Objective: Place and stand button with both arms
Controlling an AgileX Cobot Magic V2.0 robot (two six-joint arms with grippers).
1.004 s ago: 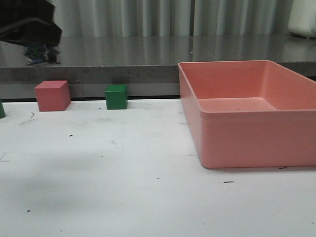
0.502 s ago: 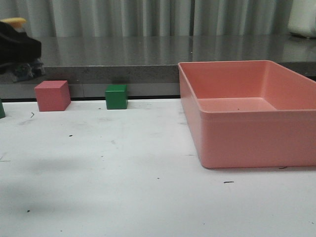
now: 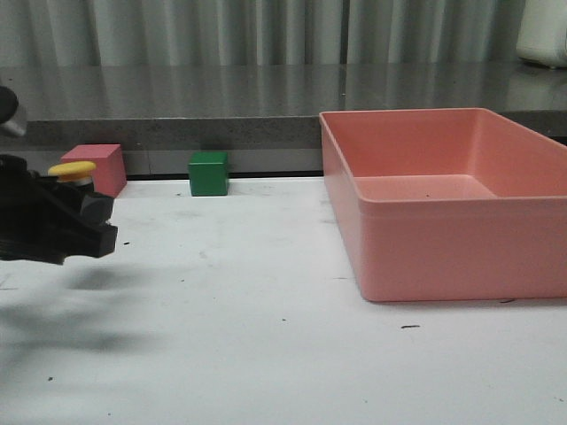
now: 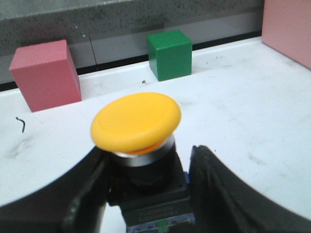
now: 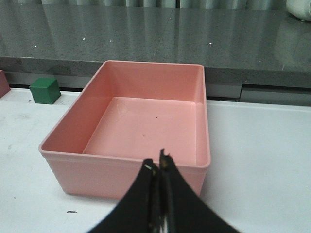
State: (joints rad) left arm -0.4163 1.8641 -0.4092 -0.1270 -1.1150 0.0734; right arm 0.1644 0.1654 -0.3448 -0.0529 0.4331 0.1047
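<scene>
The button (image 4: 137, 121) has a yellow domed cap, a silver collar and a base with blue showing at the bottom. My left gripper (image 4: 148, 184) is shut on its black body, cap pointing up. In the front view the yellow cap of the button (image 3: 73, 169) shows at the far left above the table, held by the left gripper (image 3: 89, 221). My right gripper (image 5: 158, 167) is shut with nothing between its fingers, held in front of the pink bin's near wall. It is outside the front view.
A large pink bin (image 3: 447, 252) stands on the right half of the white table. A pink cube (image 3: 104, 164) and a green cube (image 3: 209, 173) sit at the table's back edge, below a grey counter. The pink cube (image 4: 46, 74) and green cube (image 4: 170, 54) lie beyond the button.
The left gripper has come down from the upper left, with the button in it, to just above the table in front of the pink cube. The cubes and bin have not moved.
</scene>
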